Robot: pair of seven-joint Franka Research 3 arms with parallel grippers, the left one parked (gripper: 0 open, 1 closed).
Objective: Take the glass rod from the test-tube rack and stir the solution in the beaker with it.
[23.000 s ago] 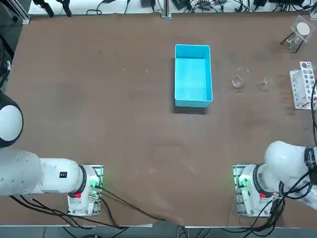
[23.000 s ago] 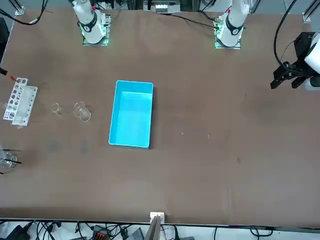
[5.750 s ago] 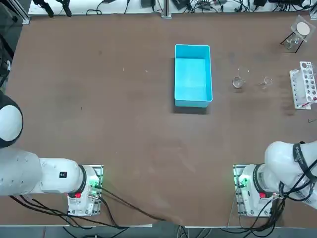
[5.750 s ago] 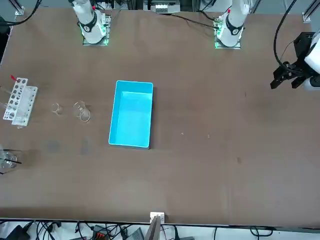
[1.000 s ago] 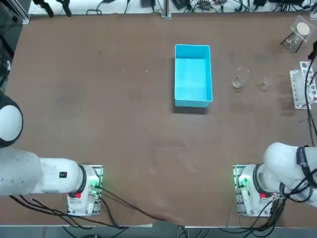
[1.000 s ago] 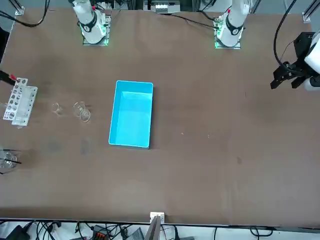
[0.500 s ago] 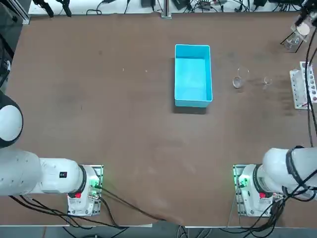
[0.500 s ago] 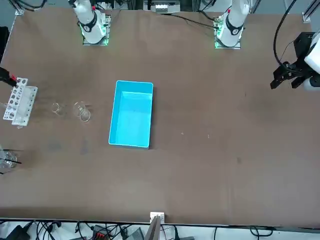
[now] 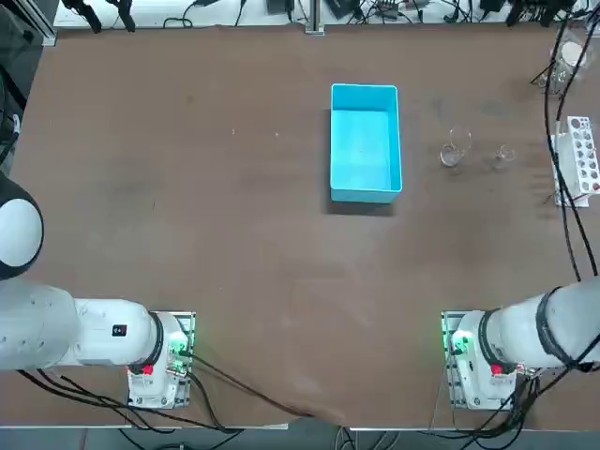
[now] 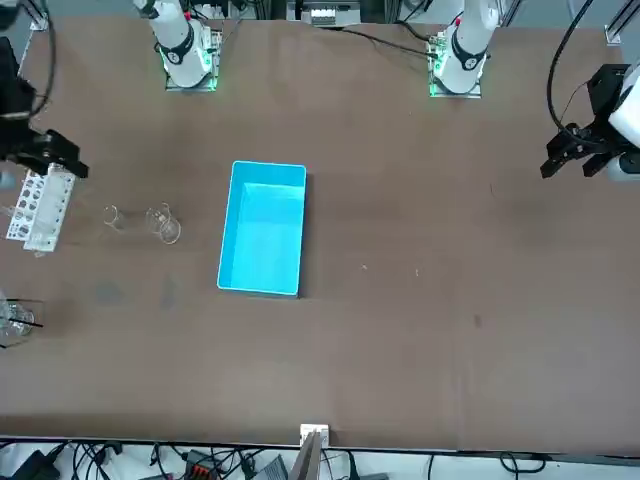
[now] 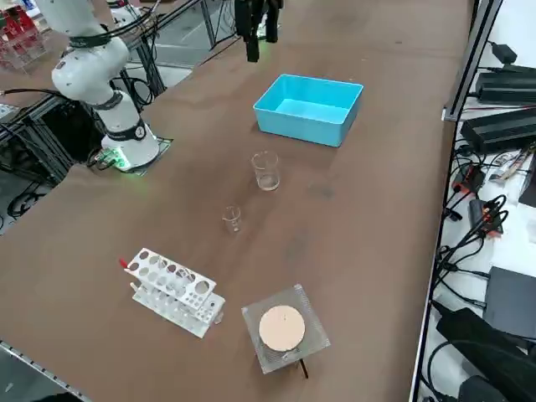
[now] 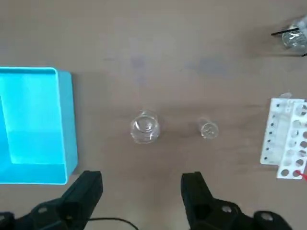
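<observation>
The white test-tube rack (image 11: 172, 289) lies near the table's right edge, also in the wrist view (image 12: 284, 139). I cannot make out the glass rod in it. The clear beaker (image 11: 265, 170) stands upright between the rack and the blue tray, and appears as a round rim (image 12: 144, 127). Its solution is not discernible. My right gripper (image 12: 141, 191) hangs high above the table, open and empty, looking down on the beaker. In the right side view the right gripper (image 11: 258, 46) is well above the tray. In the front view the right gripper (image 10: 45, 160) overlaps the rack (image 10: 40, 205).
A smaller clear glass vessel (image 11: 232, 219) stands between beaker and rack. The blue tray (image 11: 306, 126) sits mid-table. A wire-mesh stand with a round pad (image 11: 282, 328) is at the far right corner, beyond the rack.
My right arm has swung up from the table's right edge, so the gripper now shows in the front view over the rack. Rack, beaker and tray have not moved.
</observation>
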